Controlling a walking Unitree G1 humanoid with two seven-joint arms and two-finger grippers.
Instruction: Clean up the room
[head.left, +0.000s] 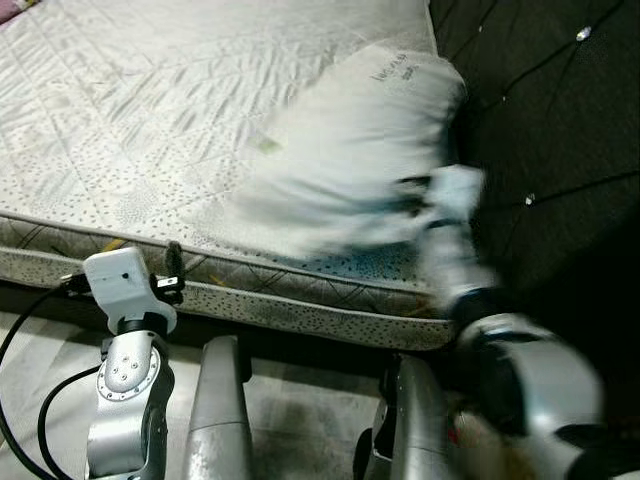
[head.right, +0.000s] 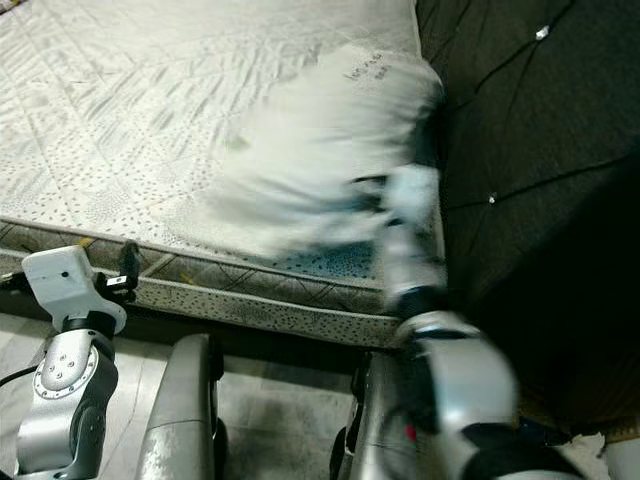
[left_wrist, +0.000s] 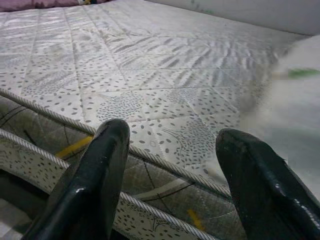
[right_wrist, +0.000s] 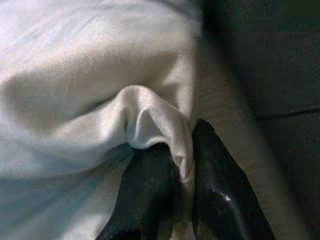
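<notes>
Bedroom, bare floor (head.left: 300, 410) in front of a bed; landmark: the mattress (head.left: 150, 120), uncovered, quilted, speckled pattern, piped edge.

Nearest: left gripper (left_wrist: 172, 165), held low at the mattress's near side edge, just short of the piping. Jaws spread wide, nothing between them. Idle.

Next: right gripper (right_wrist: 182, 165), reached over the near edge onto the mattress, toward the corner by the headboard. Jaws pressed together on a raised fold of pillow fabric; the cloth is pinched between the two black fingers (right_wrist: 220, 195).

Beyond: pillow (head.left: 350, 150), white, plain, small printed mark near its far end. Lies on the mattress at the headboard-side corner, its far end close to or against the headboard. Blurred in both head views, as is the right arm, so it appears to be in motion.

Farthest: headboard (head.left: 560, 110), dark, tufted with buttons, running along the mattress's right side.

Step in hand, by judgement: repositioning the pillow on the bed. Next move calls for carrying the held fold to its proper place at the head of the mattress, then parting the jaws cleanly so the cloth does not drag back.
</notes>
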